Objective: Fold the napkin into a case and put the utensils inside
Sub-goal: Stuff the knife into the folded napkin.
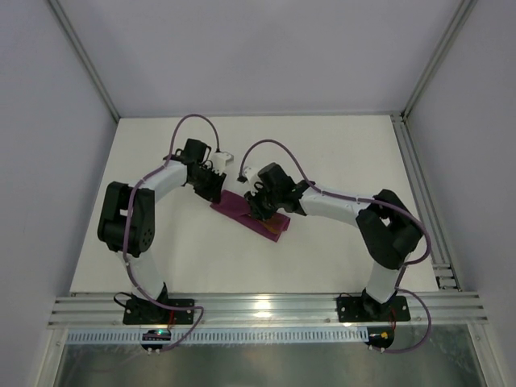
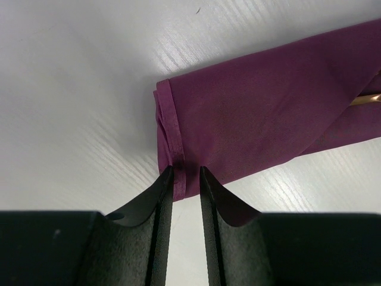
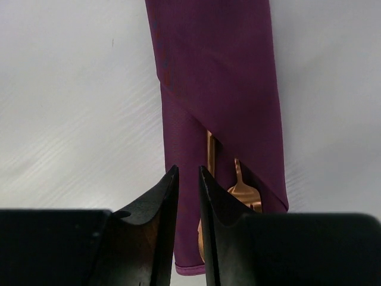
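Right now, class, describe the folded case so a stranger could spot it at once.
On the white table, look where the left gripper and right gripper meet. The case is the narrow plum-purple cloth strip lying slantwise between them. It is the only fabric, with brown utensils poking out of one end.

Bright, even light — soft shadows
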